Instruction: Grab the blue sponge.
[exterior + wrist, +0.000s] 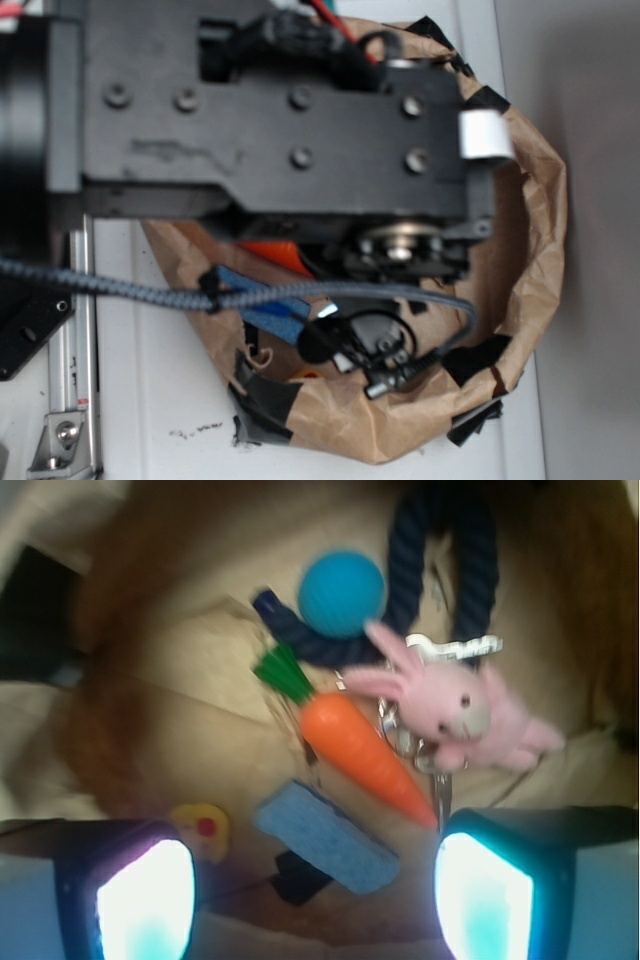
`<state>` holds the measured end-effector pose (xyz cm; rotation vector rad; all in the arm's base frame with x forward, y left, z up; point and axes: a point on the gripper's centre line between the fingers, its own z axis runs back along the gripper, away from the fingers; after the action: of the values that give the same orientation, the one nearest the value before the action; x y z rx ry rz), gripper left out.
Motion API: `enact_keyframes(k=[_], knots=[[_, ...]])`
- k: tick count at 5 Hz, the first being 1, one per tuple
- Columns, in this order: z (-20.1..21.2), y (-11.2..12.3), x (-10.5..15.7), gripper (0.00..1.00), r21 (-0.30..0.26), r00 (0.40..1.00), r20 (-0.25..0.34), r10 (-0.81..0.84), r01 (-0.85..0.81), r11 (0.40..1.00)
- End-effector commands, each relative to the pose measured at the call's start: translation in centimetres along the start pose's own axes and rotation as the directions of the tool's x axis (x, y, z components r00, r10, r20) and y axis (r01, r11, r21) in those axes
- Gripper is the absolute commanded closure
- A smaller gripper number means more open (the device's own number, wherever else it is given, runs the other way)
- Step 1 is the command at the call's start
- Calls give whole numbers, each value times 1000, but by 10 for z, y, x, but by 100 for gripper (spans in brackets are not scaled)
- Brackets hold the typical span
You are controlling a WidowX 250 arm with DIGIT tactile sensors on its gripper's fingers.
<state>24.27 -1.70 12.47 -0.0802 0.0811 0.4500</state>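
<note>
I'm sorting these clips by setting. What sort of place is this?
Probably a lab tabletop rig for picking practice, not a home. A taped brown paper bag sits on a white surface beside a metal rail, and holds mixed toys: the blue sponge, a toy carrot, and a pink plush bunny.

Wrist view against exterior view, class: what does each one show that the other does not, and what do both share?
Only the wrist view shows the teal ball, pink bunny, navy rope, the whole carrot and the open gripper. Only the exterior view shows the robot arm over the bag and its grey cable. Both show the blue sponge inside the brown paper bag.
</note>
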Motion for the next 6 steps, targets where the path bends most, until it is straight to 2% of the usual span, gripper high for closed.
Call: enact_keyframes(k=[1, 2, 3, 4, 5, 6], knots=[[-37, 25, 0, 0, 38, 963, 34, -269, 268, 963], [-51, 15, 2, 0, 38, 947, 9, -322, 322, 946], [-73, -9, 0, 0, 27, 939, -47, -342, 343, 939], [-81, -34, -21, 0, 9, 900, -71, -431, 432, 902], [-87, -39, -45, 0, 24, 872, -74, -484, 487, 873], [-100, -35, -56, 0, 73, 836, -111, -537, 546, 835]])
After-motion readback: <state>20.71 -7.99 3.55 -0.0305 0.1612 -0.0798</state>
